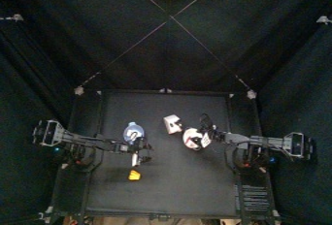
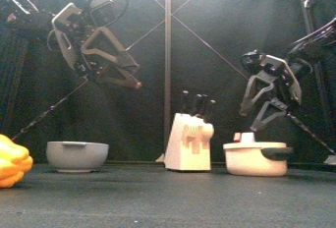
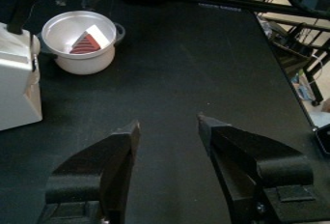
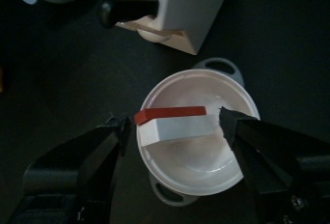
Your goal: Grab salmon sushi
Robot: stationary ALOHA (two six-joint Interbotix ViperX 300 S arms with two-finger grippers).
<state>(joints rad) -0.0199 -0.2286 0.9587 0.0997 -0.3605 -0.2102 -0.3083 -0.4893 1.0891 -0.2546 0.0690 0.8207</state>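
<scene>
**Sushi lying in the white pot, both grippers raised**

The salmon sushi (image 4: 177,124), a white block with an orange-red top, lies inside the round, smooth white pot (image 4: 240,103) with small side handles. Directly above it hangs the right gripper (image 4: 180,143), jaws spread wide, empty. Just beside the pot stands a boxy white knife block (image 2: 190,142) with black handles. The left gripper (image 3: 169,134) hovers jaws apart over bare matte black table (image 3: 194,64). A grey bowl (image 2: 77,155) and a glossy yellow pepper (image 2: 11,161) sit well apart toward the left.
</scene>
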